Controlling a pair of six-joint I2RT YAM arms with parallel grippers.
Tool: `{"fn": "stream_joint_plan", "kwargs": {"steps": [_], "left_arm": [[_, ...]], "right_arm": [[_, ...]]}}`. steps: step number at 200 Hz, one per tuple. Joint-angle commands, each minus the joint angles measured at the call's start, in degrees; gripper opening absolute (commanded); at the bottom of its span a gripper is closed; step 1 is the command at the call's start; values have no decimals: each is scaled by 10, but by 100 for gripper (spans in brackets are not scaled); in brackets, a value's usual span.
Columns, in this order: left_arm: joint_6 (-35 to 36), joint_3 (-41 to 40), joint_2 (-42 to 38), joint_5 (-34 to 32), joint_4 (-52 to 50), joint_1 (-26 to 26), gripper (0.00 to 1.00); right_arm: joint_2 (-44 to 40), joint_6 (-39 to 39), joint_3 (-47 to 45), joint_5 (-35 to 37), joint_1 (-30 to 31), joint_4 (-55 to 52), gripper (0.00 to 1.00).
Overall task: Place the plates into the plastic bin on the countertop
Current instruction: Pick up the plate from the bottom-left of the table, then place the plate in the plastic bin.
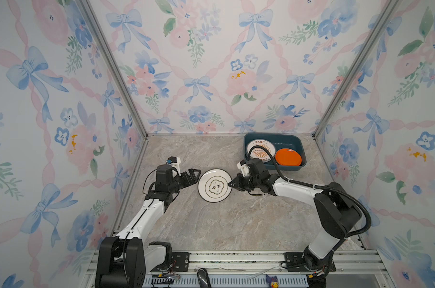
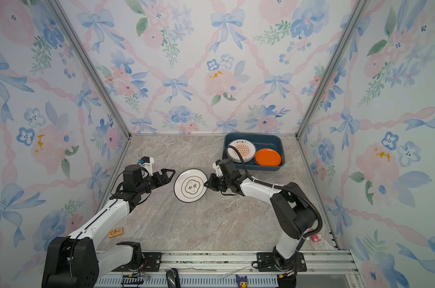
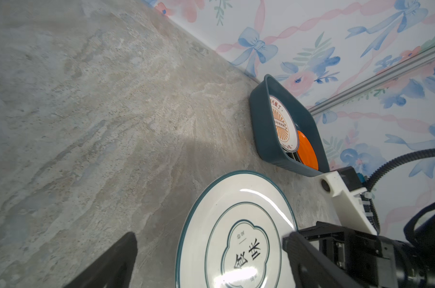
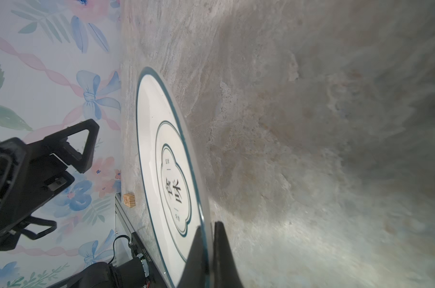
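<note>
A white plate with a teal rim and a lobed emblem (image 1: 214,185) (image 2: 190,185) (image 3: 236,232) (image 4: 166,162) is held up at a tilt above mid-countertop (image 1: 224,224). My right gripper (image 1: 230,185) (image 2: 206,184) (image 4: 207,229) is shut on its right rim, one finger above and one below. My left gripper (image 1: 195,177) (image 2: 170,175) (image 3: 211,249) stands open just left of the plate, holding nothing. The dark teal plastic bin (image 1: 273,139) (image 2: 254,136) (image 3: 264,124) sits at the back right. It holds a sunburst plate (image 1: 260,149) (image 2: 241,149) (image 3: 283,124) and an orange plate (image 1: 288,157) (image 2: 267,157) (image 3: 307,152).
Flowered walls close in the counter on three sides. A small wooden block (image 2: 115,232) (image 4: 129,200) lies near the front left by my left arm. A pink item (image 2: 315,237) sits at the front right edge. A metal rail (image 1: 236,259) runs along the front.
</note>
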Motion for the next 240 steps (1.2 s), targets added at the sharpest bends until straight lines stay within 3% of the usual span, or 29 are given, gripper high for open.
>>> {"fn": "stream_joint_plan", "kwargs": {"steps": [1, 45, 136, 175, 227, 240], "left_arm": [[-23, -18, 24, 42, 70, -23, 94], [-52, -21, 87, 109, 153, -75, 87], [-82, -30, 116, 162, 216, -92, 55], [-98, -30, 126, 179, 238, -94, 28], [-113, -29, 125, 196, 258, -97, 12], [-115, -27, 125, 202, 262, -100, 4]], "right_arm": [[-47, -43, -15, -5, -26, -57, 0], [-83, -40, -27, -40, -55, -42, 0], [-84, 3, -48, -95, -63, 54, 0], [-82, 7, -58, -105, -63, 81, 0], [-84, 3, -73, -122, -70, 111, 0], [-84, 3, -77, -139, -73, 131, 6]]}}
